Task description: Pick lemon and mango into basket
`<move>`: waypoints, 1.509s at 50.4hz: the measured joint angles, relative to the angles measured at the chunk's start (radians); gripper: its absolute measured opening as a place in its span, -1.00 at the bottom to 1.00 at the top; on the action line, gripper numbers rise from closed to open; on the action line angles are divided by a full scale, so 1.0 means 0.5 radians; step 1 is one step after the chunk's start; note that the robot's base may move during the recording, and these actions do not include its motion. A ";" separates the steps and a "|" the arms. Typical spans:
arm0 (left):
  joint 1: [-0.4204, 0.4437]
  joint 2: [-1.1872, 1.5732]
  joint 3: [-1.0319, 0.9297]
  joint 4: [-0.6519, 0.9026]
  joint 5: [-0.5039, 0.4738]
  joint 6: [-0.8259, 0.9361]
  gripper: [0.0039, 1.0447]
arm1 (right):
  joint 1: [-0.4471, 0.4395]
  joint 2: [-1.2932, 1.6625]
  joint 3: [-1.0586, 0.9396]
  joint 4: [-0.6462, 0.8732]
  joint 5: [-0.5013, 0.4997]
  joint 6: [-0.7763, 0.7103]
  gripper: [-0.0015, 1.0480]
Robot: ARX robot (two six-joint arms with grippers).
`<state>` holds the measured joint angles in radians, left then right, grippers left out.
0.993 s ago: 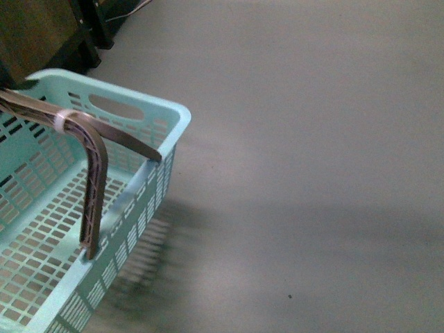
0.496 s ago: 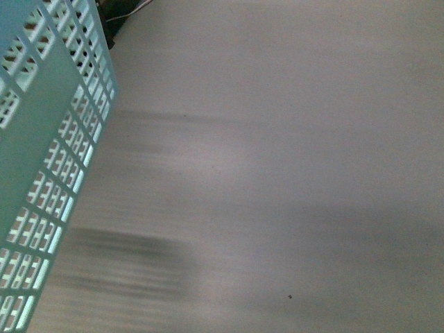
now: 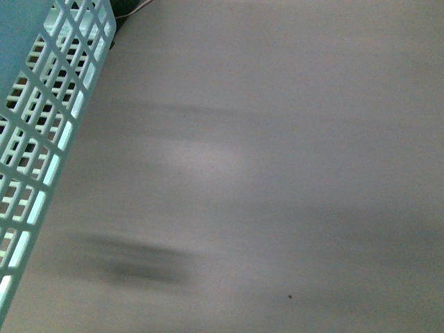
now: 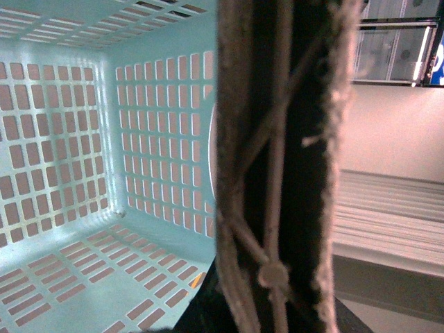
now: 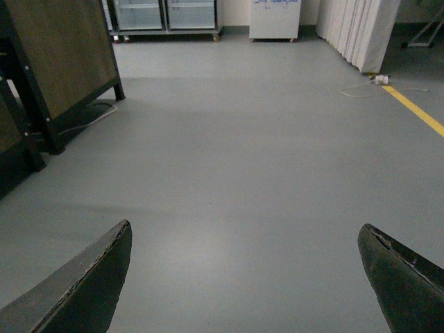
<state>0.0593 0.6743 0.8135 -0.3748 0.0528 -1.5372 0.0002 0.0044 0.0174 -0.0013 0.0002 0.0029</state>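
The turquoise slotted basket (image 3: pixel 41 118) hangs tilted at the left edge of the front view, above the grey floor. In the left wrist view its empty inside (image 4: pixel 104 173) shows, with the brown ribbed handle (image 4: pixel 277 159) running straight through the frame. My left gripper (image 4: pixel 270 305) is shut on that handle. My right gripper (image 5: pixel 246 270) is open and empty, its two dark fingertips (image 5: pixel 83 284) wide apart over bare floor. The lemon and the mango are out of view.
Grey floor (image 3: pixel 277 173) fills the front view. The right wrist view shows a dark wooden stand (image 5: pixel 55 62) at the left, glass-door cabinets (image 5: pixel 163 14) at the back, a white curtain (image 5: pixel 357 28) and a yellow floor line (image 5: pixel 416 111).
The basket has swung up and to the left: earlier its open top and handle were in the front view, now only its tilted slotted wall shows at the left edge.
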 joint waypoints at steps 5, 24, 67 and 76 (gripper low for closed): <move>0.000 0.001 0.000 -0.001 0.000 0.005 -0.92 | 0.000 0.000 0.000 0.000 -0.001 0.000 0.83; 0.000 0.002 0.000 -0.005 0.000 0.005 -0.92 | 0.000 0.000 0.000 0.000 0.000 0.000 0.83; 0.000 0.001 0.003 -0.006 0.000 0.005 -0.92 | 0.000 0.000 0.000 0.000 0.001 0.000 0.83; 0.000 0.001 0.003 -0.006 0.000 0.005 -0.92 | 0.000 0.000 0.000 0.000 -0.001 -0.002 0.83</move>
<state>0.0593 0.6746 0.8150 -0.3779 0.0528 -1.5345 0.0002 0.0044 0.0174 -0.0013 -0.0002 0.0021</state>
